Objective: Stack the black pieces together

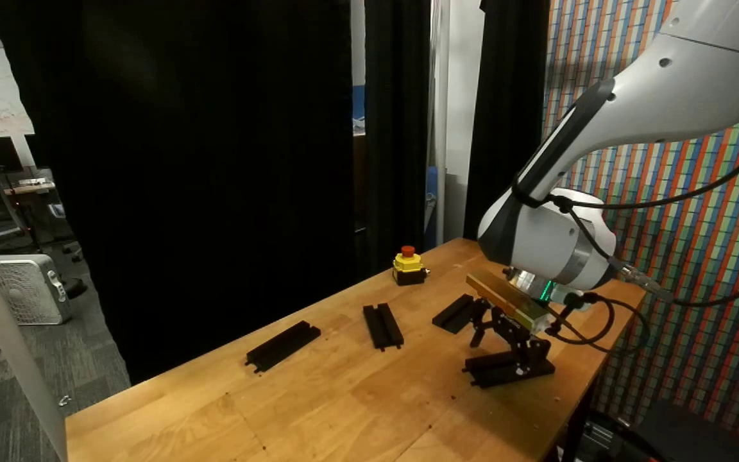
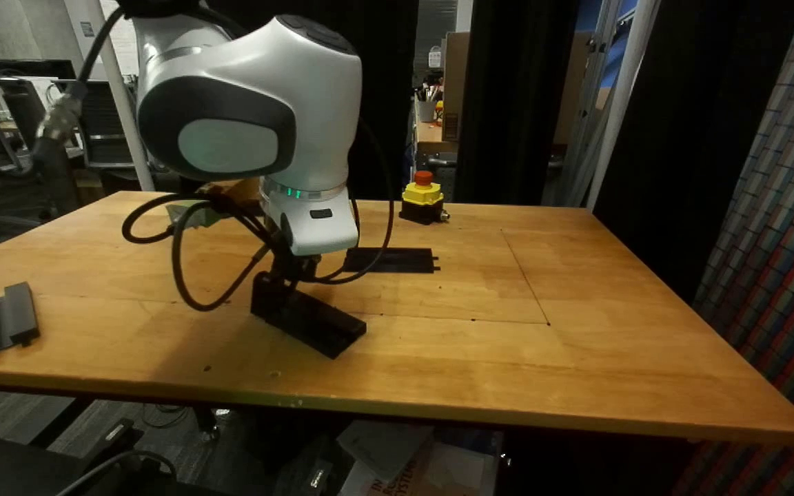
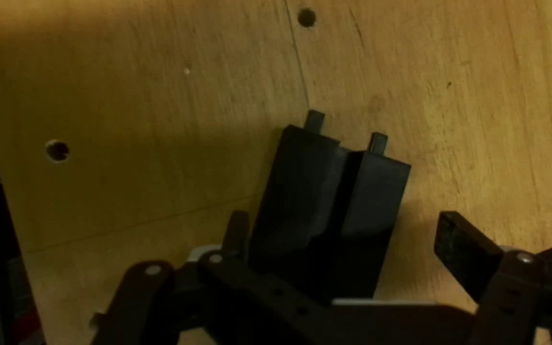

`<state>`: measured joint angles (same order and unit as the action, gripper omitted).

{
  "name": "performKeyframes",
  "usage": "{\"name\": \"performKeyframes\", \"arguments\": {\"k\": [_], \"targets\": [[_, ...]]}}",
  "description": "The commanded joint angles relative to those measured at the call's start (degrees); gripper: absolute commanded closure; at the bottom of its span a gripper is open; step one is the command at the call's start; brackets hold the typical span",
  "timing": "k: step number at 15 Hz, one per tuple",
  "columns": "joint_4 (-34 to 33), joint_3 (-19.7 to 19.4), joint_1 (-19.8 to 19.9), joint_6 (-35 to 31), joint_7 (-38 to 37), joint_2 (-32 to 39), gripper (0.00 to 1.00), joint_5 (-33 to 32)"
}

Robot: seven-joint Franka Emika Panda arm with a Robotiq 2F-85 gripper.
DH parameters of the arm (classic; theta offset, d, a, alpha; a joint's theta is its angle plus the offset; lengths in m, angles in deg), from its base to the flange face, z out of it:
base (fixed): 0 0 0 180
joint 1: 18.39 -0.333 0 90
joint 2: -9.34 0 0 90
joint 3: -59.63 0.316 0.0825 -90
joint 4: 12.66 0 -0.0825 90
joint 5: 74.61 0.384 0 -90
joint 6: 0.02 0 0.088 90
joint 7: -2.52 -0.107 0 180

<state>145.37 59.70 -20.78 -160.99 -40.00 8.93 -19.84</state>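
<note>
Gripper (image 3: 345,239) spread wide, nothing pinched. Black pc (image 3: 314,201) lies btw its tips per wrist view, lower end hidden under the gripper. Off-centre: L-side finger (image 3: 236,235) in that view just beside pc (touching? can't tell); R-side finger (image 3: 465,254) stands w/ a clear gap.

Key rel.: pc's long axis runs roughly crosswise to the closing line, slight lean, prong end out past the tips. So jaws wd close on its narrow width, bit skewed I reckon; small wrist turn wd square it, else pc prob. swivels. Closing shd also shove it toward the gap side. Can't tell if tips are low enough to bite.

Outward: that pc sits near the RH edge of the surface (image 1: 344,385) in an exterior view, prongs aimed inward, plain end toward the edge. 2nd pc (image 1: 453,313) just beyond the gripper; 3rd pc (image 1: 382,326) approx mid-length, toward the far long edge; 4th pc (image 1: 283,346) hard by that edge, LH way. Yellow button box (image 1: 409,269) same edge, toward far corner. In an exterior view also a stray pc (image 2: 1,320) at surface's LH end, by near edge; can't match it up. I see no stack; stage prob. = lining up a pick.
</note>
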Motion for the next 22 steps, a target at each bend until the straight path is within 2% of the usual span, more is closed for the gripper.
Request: {"name": "performKeyframes", "arguments": {"k": [1, 5, 10, 14, 22], "targets": [[0.0, 0.05, -0.13, -0.83, 7.19, -0.3, 0.0, 7.74], [0.04, -0.65, 0.5, 4.22, 10.79, -0.29, 0.0, 11.27], [0.03, -0.48, 1.73, 8.76, 3.02, 0.32, 0.0, 6.26], [-0.22, -0.26, 1.69, 7.24, -6.66, -0.35, 0.0, 1.16], [-0.92, -0.16, 1.83, 4.97, -2.65, -1.62, 0.0, 4.7]]}}
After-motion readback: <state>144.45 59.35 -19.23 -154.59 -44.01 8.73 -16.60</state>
